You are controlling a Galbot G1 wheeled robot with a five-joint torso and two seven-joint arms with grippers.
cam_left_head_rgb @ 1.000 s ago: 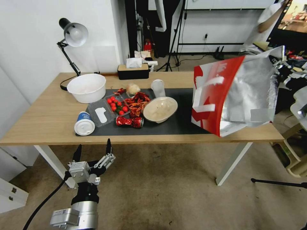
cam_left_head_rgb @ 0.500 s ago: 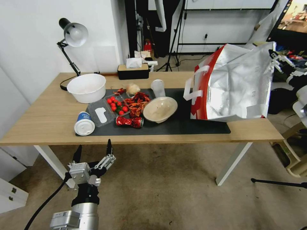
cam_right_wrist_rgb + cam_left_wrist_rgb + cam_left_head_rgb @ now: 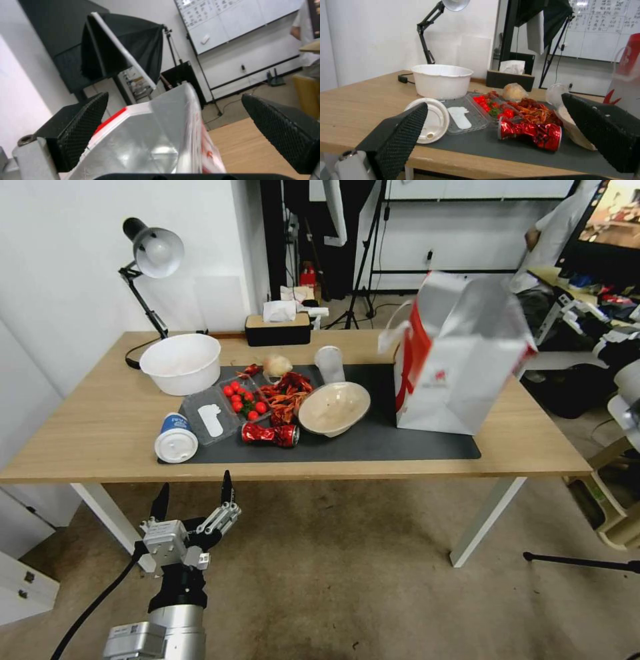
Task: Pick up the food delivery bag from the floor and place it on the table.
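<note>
White-and-red paper delivery bag (image 3: 460,360) stood tilted on wood table (image 3: 87,427); right gripper (image 3: 173,117) hung spread, released, nearby. Might tip.

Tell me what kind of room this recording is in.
Probably a studio-style lab or office: a softbox on a light stand, a written-on whiteboard and a desk lamp surround the table.

White-and-red food delivery bag (image 3: 457,370) upright on the table (image 3: 87,430), partly on its dark mat, foil-lined mouth open.
</note>
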